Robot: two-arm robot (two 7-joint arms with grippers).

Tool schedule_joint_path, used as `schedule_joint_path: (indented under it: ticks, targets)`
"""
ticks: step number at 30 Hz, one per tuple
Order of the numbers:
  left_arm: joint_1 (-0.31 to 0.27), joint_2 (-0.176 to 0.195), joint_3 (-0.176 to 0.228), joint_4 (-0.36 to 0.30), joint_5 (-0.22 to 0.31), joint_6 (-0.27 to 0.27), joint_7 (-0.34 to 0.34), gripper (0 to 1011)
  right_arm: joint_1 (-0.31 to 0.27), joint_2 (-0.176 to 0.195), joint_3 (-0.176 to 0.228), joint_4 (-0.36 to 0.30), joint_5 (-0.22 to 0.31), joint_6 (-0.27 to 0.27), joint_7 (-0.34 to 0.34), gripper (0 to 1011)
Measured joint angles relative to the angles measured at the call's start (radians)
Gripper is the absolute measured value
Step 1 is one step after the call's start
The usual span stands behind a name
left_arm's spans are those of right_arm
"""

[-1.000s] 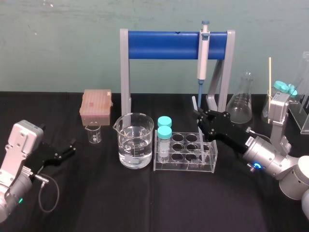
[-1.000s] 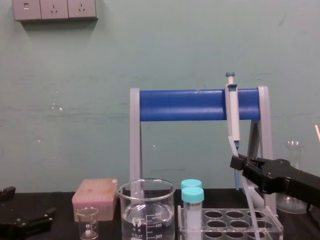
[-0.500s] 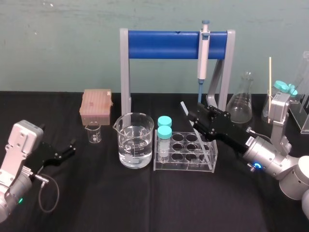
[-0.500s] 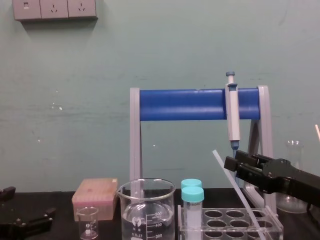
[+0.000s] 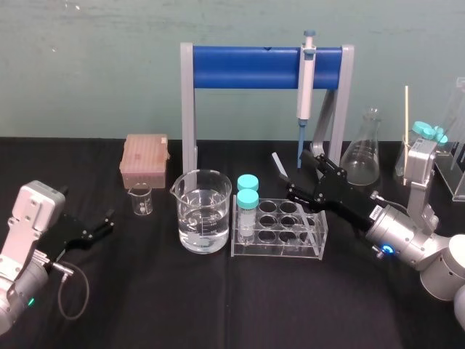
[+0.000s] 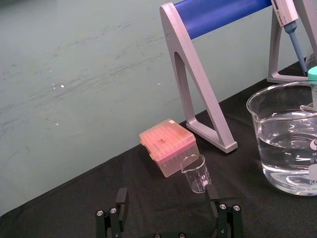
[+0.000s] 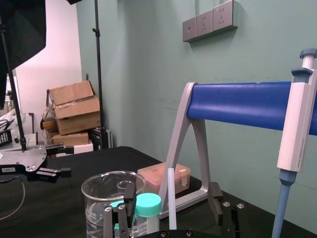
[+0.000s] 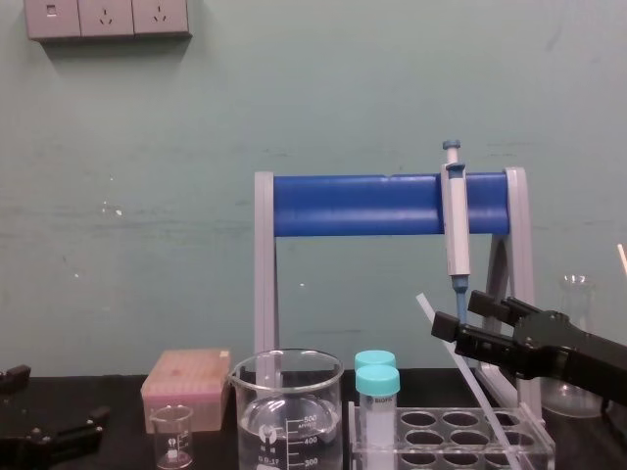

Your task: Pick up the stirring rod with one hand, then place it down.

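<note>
While the left gripper (image 5: 102,222) lies with jaws apart at the table's (image 5: 218,305) 8 o'clock, the rod (image 5: 278,163) stands in the rack (image 5: 276,251), leaning toward 11 o'clock, between the spread jaws of the right gripper (image 5: 303,174), ungripped.

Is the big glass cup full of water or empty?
Partly full. The big beaker holds clear water to about halfway; its upper part is empty.

on the big beaker (image 8: 287,416) left of my rack i read 500, 400, 300; other labels too small.
</note>
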Motion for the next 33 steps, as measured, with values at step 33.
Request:
schedule_joint_path:
  ticks: [33]
  targets:
    - [0.000,0.000,0.000,0.000,0.000,0.000,0.000,1000,-0.323,0.082,0.228,-0.595,-0.046,0.320,-0.656,1000]
